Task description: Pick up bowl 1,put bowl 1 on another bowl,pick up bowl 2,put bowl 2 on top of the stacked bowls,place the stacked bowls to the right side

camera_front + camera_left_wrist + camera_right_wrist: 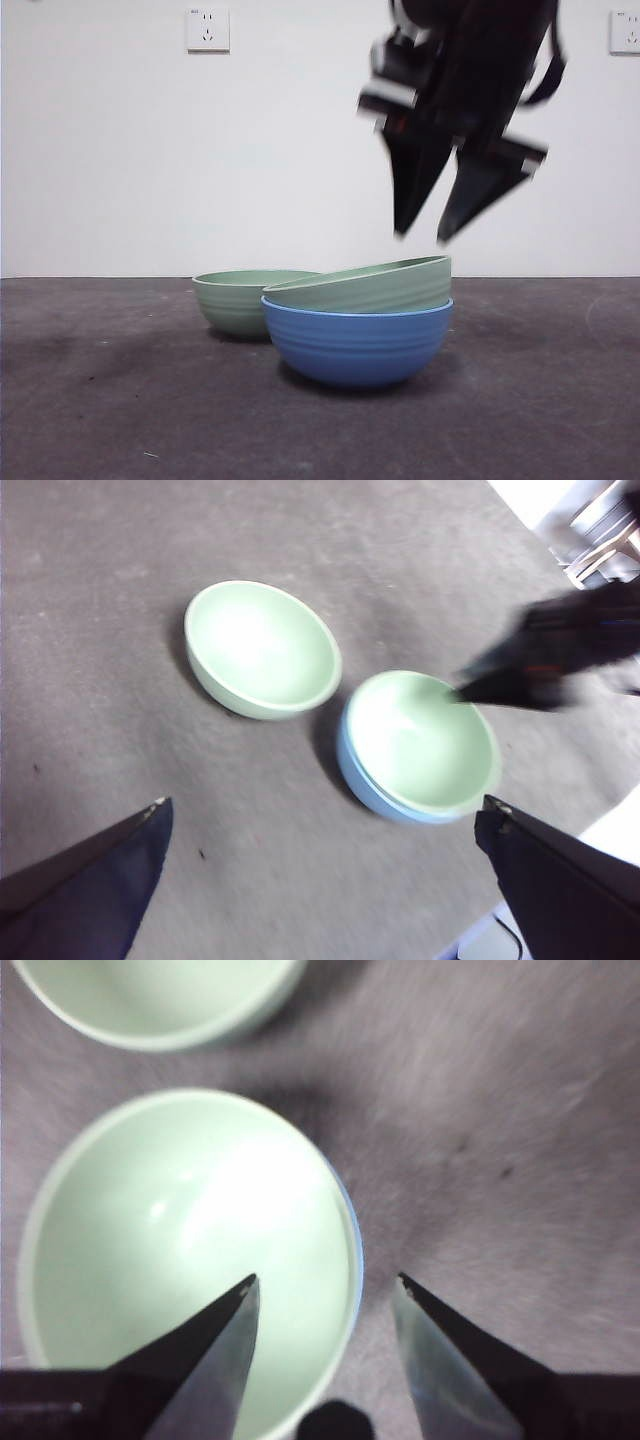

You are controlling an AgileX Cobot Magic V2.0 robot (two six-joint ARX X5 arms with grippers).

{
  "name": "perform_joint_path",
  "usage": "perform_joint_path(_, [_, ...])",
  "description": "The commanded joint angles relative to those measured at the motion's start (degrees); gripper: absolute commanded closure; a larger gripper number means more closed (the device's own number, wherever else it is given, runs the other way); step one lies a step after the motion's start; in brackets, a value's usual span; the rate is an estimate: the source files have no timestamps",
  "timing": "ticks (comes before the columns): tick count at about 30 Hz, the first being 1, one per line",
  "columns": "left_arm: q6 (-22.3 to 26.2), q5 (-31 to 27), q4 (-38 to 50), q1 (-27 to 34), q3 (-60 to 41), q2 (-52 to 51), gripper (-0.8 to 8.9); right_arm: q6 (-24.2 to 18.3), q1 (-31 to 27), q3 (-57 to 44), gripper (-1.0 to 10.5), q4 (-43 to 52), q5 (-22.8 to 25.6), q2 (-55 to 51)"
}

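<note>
Blue bowl point(357, 345) holds one green bowl point(365, 285); spread right pincer point(440, 215) above its rim; second green bowl point(240, 298) behind-left, nearer the spread left pincer point(320, 880).

Two pale green bowls point(240, 300) point(365, 285) — one blue ribbed bowl point(358, 345).

Bowl 1 point(365, 286) sits (tilted) in another bowl point(357, 346); bowl 2 point(240, 300) behind-left

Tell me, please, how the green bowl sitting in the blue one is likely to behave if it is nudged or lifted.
The nested green bowl sits tilted in the blue bowl, so a nudge would probably rock it. Its smooth, glossy inside suggests it may slip. It looks thin-walled, so likely light. The right tool hangs open above it.
</note>
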Motion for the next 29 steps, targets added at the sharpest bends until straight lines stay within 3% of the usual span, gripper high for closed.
perform_joint_path(1, [-3.43, -2.80, 6.38, -3.08, 0.04, 6.12, 1.82, -0.46, 0.02, -0.46, 7.2, -1.27, 2.34, -6.23])
perform_joint_path(4, [-7.80, -7.85, 15.10, -8.37, 0.81, 14.51, 1.83, -0.44, 0.02, -0.46, 7.2, -3.41, 2.45, -14.64])
perform_joint_path(7, [-8.39, -14.03, 16.83, -11.98, 4.46, 22.25, 1.84, -0.37, 0.02, -0.46, 7.2, -4.87, 2.45, -20.90])
perform_joint_path(22, [-6.69, -28.98, 8.41, -19.61, 31.34, 53.70, 1.86, 2.01, 0.02, -0.46, 7.2, -13.51, 2.45, -37.99])
perform_joint_path(29, [-6.69, -31.12, 5.70, -20.24, 33.07, 61.99, 1.89, 2.58, 0.02, -0.46, 7.2, -14.67, 2.49, -40.46])
